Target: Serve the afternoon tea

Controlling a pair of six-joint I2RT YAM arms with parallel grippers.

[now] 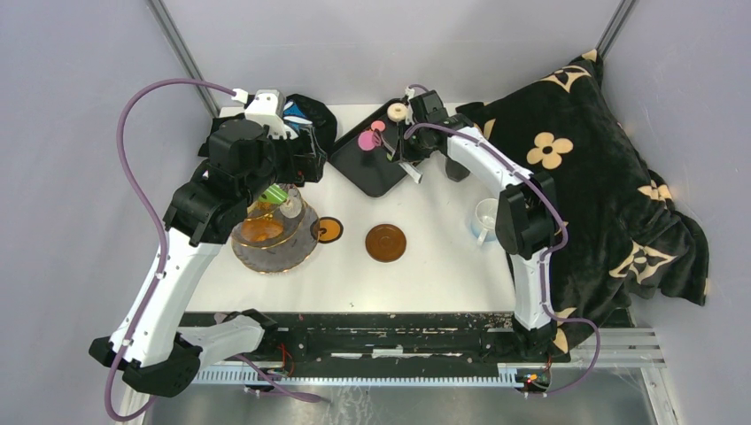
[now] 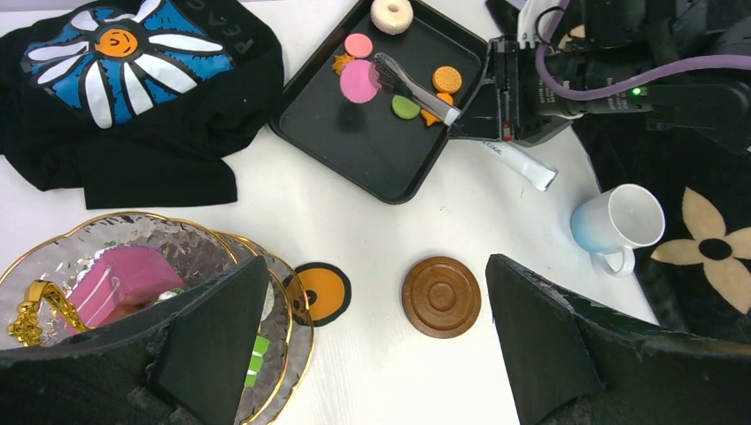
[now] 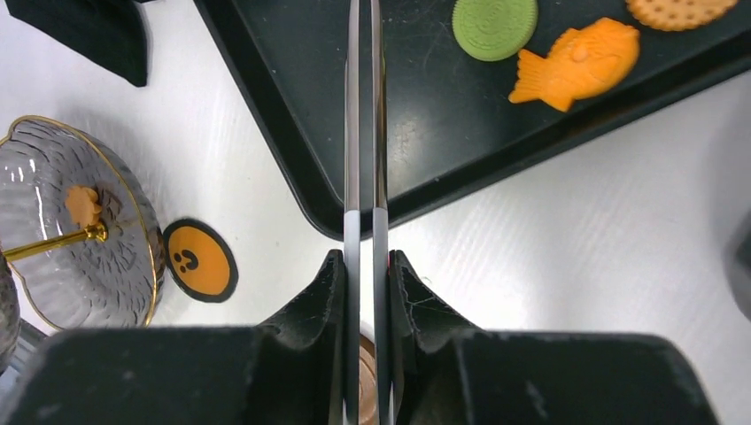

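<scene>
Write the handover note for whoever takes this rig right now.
Left gripper: open, empty, above the glass stand.
Right gripper: shut on tongs, over the black tray.
Done: pink cake and an orange piece sit on the stand.
Left: donut, green cookie and orange fish lie on the tray; white mug stands apart from the brown saucer.

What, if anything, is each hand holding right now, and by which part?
The right hand clamps a pair of tongs by their pale handle section, blades pressed nearly together. The left hand is open and holds nothing.
</scene>
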